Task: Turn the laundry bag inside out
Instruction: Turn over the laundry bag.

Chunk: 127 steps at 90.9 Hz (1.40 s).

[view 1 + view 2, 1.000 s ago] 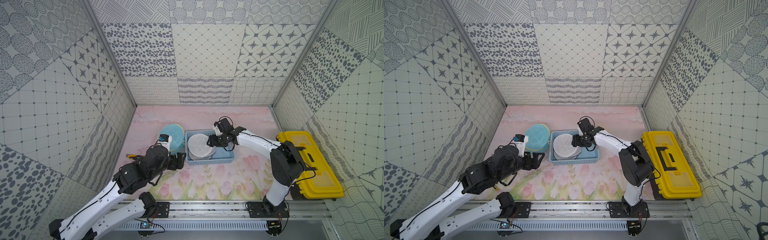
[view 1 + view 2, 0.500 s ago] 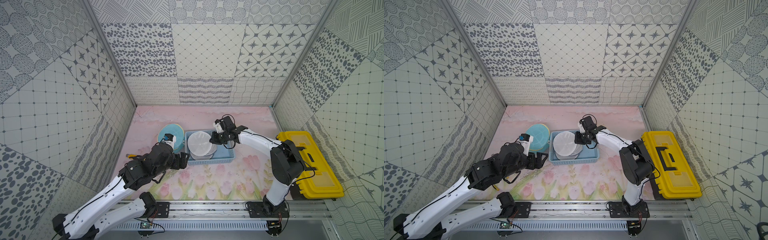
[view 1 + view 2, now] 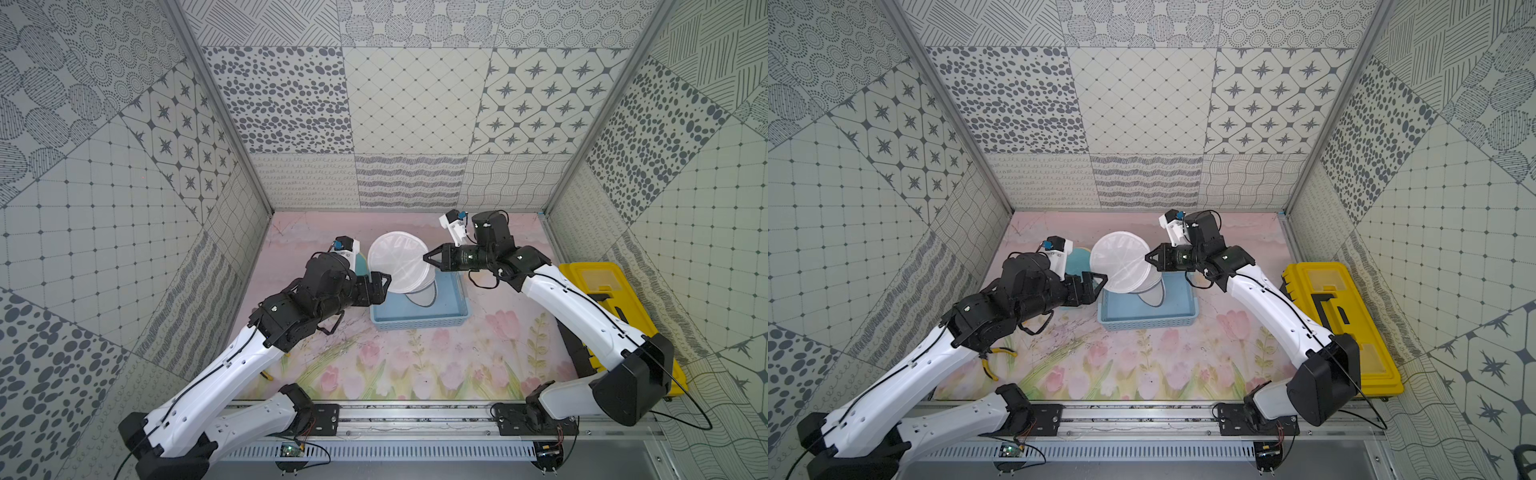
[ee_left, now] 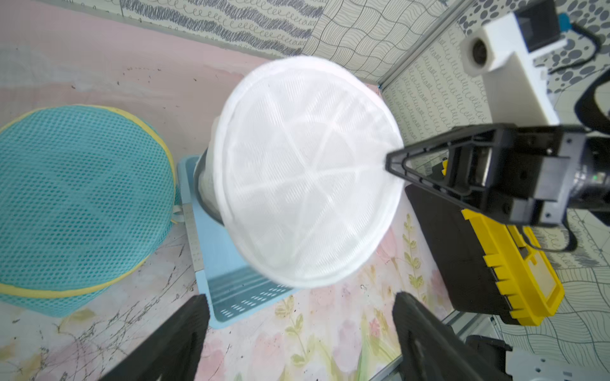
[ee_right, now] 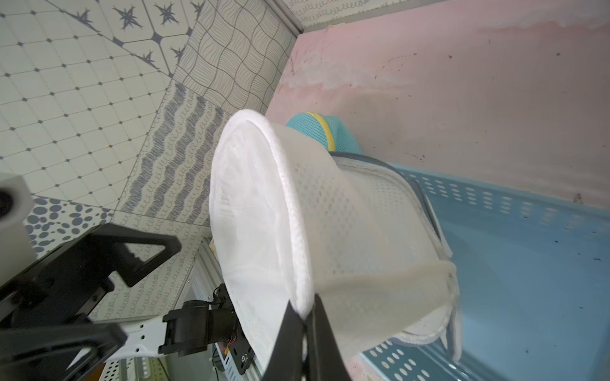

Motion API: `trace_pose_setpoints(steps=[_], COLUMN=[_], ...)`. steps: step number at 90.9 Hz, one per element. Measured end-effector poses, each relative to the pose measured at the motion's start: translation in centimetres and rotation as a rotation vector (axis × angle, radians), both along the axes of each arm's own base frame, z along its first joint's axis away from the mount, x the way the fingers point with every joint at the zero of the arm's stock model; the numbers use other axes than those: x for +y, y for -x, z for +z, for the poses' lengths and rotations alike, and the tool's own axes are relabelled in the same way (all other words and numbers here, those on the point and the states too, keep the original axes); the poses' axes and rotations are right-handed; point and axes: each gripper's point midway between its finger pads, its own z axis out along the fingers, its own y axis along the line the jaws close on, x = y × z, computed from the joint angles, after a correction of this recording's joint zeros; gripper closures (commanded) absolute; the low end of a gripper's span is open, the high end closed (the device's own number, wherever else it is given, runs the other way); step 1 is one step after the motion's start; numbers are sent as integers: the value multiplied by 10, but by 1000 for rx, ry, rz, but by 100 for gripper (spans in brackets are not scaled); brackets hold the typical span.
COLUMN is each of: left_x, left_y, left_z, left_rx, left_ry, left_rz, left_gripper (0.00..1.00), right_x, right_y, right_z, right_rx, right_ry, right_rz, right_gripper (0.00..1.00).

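Hanging tilted above the basket (image 3: 419,322), bag (image 3: 397,259) is pinched at its upper rim by your right pincer (image 3: 426,257); its round end faces your left pincer (image 3: 383,286), wide, empty, just beside the opposite edge.

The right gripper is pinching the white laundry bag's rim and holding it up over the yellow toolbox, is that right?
No. The right gripper does pinch the white laundry bag by its rim, but holds it up over the blue basket, not the yellow toolbox. Both top views show it.
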Motion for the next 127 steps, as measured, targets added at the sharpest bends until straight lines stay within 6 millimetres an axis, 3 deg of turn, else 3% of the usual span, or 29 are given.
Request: trace_pose_setpoints(steps=[8,20,28,33,36,40,47,57,72,84,94,114,127], left_x=[2,3,0,-3,-4,-6,-11,-14,-15,-16,-17,-17,-17], left_y=[-12,-27,-32,-34,-35,-36,-36,-36,-36,-37,-38,-38,-37], left_z=[4,10,10,10,11,12,17,27,36,34,32,30,30], left_rx=[-11,-29,-30,-26,-25,-22,-21,-12,20,60,86,113,123], left_ry=[7,11,6,13,15,23,41,70,99,116,125,143,155], left_rz=[16,27,14,9,3,-4,-22,-26,-4,14,27,42,50], left_gripper=[18,39,65,87,100,100,100,100,100,100,100,100,100], right_x=[2,4,5,6,6,5,4,-1,-1,37,64,86,89], right_y=[13,28,33,34,35,34,34,35,56,91,105,93,76], right_z=[13,23,25,25,25,25,24,30,58,69,58,27,15], right_rx=[-1,10,18,22,24,25,14,-68,-276,-444,-543,-728,-826], right_ry=[-37,-75,-88,-92,-92,-92,-84,-66,-33,44,139,376,498], right_rz=[49,108,131,140,142,139,138,137,156,278,324,248,181], right_gripper=[100,100,100,100,91,79,48,33,30,29,23,16,19])
